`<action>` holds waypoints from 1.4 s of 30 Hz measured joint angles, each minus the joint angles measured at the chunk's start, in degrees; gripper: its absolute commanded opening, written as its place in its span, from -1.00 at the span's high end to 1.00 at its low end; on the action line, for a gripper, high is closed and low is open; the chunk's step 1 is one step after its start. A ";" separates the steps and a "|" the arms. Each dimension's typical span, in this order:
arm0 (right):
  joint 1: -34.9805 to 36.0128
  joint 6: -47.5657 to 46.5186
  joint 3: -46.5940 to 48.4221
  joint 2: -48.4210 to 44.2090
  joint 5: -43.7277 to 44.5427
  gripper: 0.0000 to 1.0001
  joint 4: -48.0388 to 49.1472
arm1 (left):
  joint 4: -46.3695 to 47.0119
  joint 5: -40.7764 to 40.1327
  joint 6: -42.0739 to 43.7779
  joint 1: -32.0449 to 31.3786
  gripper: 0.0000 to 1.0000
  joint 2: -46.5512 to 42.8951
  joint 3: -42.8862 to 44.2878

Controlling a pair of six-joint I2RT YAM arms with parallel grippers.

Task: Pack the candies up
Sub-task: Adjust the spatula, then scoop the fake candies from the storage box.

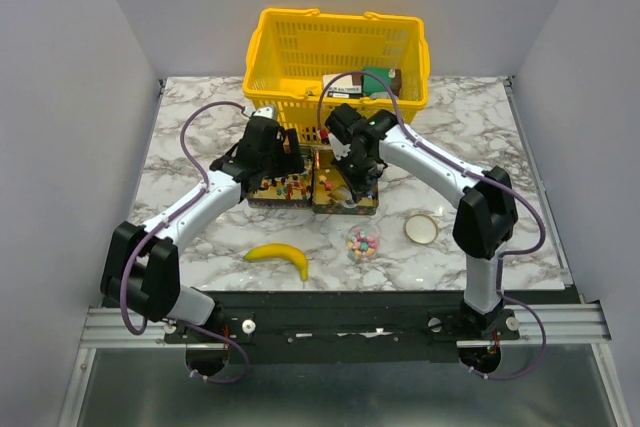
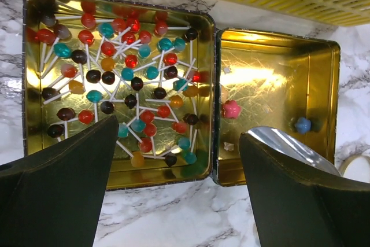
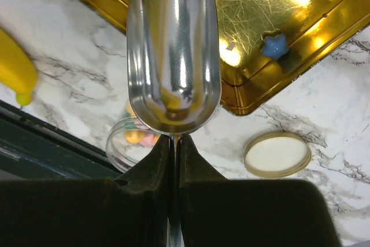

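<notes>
Left gripper [image 2: 178, 126]: jaws spread wide, nothing between them. It hangs over the near edge of the left tin [image 2: 156, 176], a square gold tin crowded with lollipops [image 2: 115, 62] in red, teal, brown and orange.

Right gripper [image 3: 175, 146]: pinched tight on the thin handle of a metal scoop [image 3: 173, 50]. The bowl of the scoop points away from the wrist, over the near corner of the right tin [image 2: 272, 56]. The scoop looks empty and reflections cover its inside.

The right tin sits flush against the left tin, side by side. Its gold floor holds a pink candy [image 2: 231, 109] near the shared wall and a blue candy [image 2: 302, 124] nearer the far side. A few pale specks lie there too, too small to identify.

Most of the candies [image 1: 365, 243] sit in a clear round cup [image 1: 347, 243] on the marble surface [image 1: 200, 117], just on the near side of the right tin. From the right wrist view, the cup shows partly under the scoop.

A round lid [image 1: 421, 228] lies flat to the right of the cup, apart from it. A banana [image 1: 280, 256] lies to the left of the cup, in front of the left tin. A yellow basket [image 1: 300, 37] stands behind both tins with boxed goods inside.
</notes>
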 measured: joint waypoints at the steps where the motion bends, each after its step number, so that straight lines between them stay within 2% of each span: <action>1: -0.26 -0.39 0.09 1.16 0.04 0.99 0.02 | 0.00 -0.59 -0.33 0.15 -0.90 -0.09 0.00; 13: -1.88 -5.18 1.03 5.49 0.70 0.99 1.20 | -1.73 -1.22 -1.42 0.13 -0.88 1.81 -0.22; 19: -1.88 -5.97 2.54 7.69 0.33 0.99 3.56 | -3.15 -0.83 -1.66 0.20 -0.66 4.26 -0.17; 23: -1.88 -5.33 3.13 9.46 0.33 0.99 5.53 | -4.52 0.76 -1.60 0.24 -0.50 7.69 0.96; 27: -1.88 -3.26 3.19 11.13 0.42 0.99 7.67 | -5.60 3.17 -1.60 0.42 -0.45 11.58 1.92; 42: -1.90 2.27 2.71 13.66 4.39 0.99 14.32 | -7.65 7.74 -1.33 0.46 -0.40 13.73 1.95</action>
